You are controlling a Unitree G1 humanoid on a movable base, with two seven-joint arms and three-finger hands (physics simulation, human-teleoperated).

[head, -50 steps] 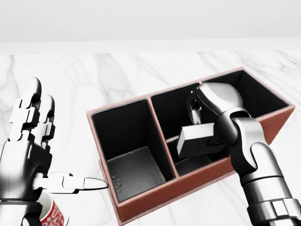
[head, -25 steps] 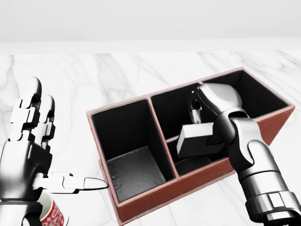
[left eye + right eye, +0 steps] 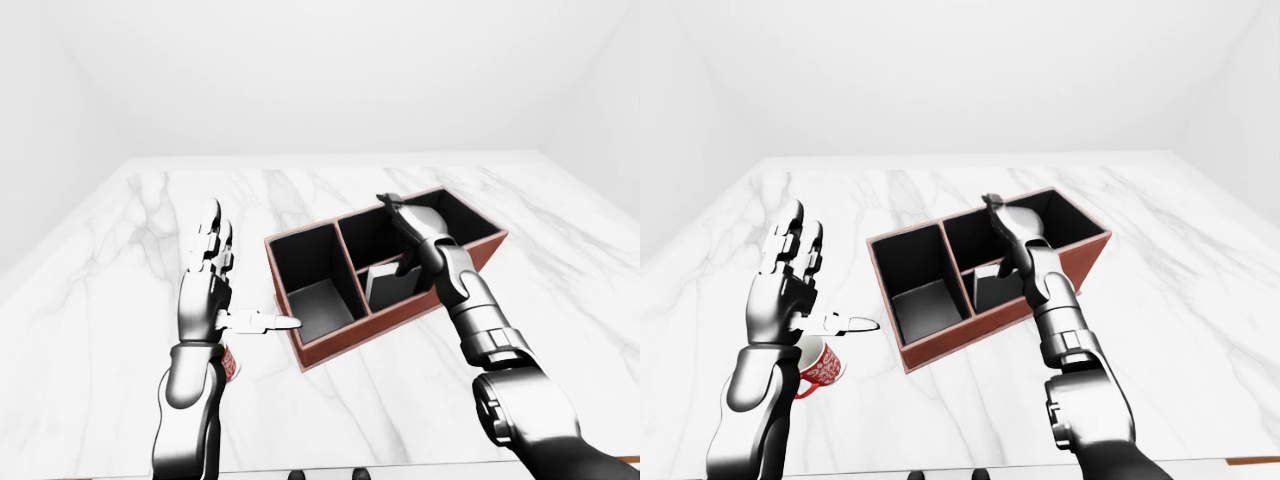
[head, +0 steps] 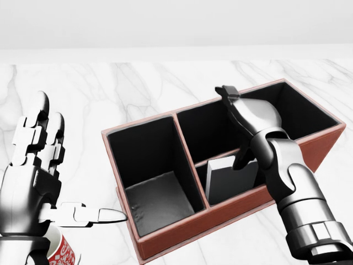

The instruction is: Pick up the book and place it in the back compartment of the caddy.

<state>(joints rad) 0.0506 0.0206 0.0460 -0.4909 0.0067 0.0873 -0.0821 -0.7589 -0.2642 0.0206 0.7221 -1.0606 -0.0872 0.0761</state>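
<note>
My right hand (image 4: 242, 110) is hovering open and empty over the book (image 4: 230, 178) in the caddy (image 4: 182, 229)'s nearer slot, risking misplacement.

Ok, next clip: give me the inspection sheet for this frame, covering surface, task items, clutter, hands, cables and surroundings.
Surface: white marble table, no spills seen.
Job's things: red-brown caddy with black interior, four compartments showing; grey book stands in the small compartment nearest the bottom of the head view, beside the divider.
Clutter: red-and-white mug by the left arm, apart from the caddy.
Hands: left hand open, fingers raised, to the left of the caddy; right hand open above the caddy's right half, not gripping the book.
Cables: nothing seen.
Surroundings: plain white walls, nothing else seen.
</note>
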